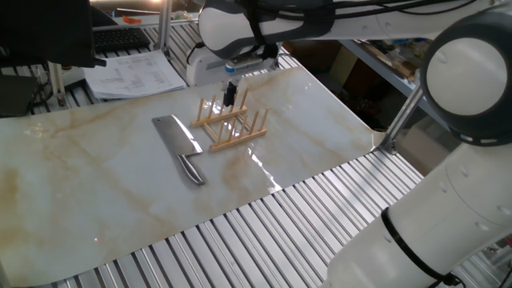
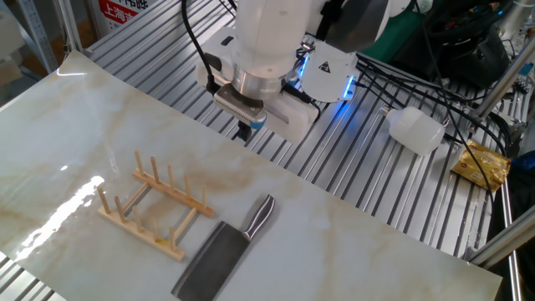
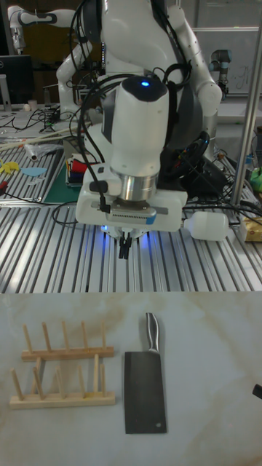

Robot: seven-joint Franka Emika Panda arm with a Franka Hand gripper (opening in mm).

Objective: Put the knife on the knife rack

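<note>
Hanging above the table edge, the claw looks pressed together, partly overlapping the knife rack in one view.

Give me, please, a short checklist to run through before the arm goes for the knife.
1. Knife lies flat on the table, handle free: ok.
2. Knife rack upright, slots empty: ok.
3. Knife and knife rack apart, not touching: ok.
4. Gripper holds nothing: ok.
5. Gripper open enough for the handle: not ok, its fingers look shut.
6. Gripper over the knife: not ok, it hangs high above the table, beside the knife's handle.
</note>
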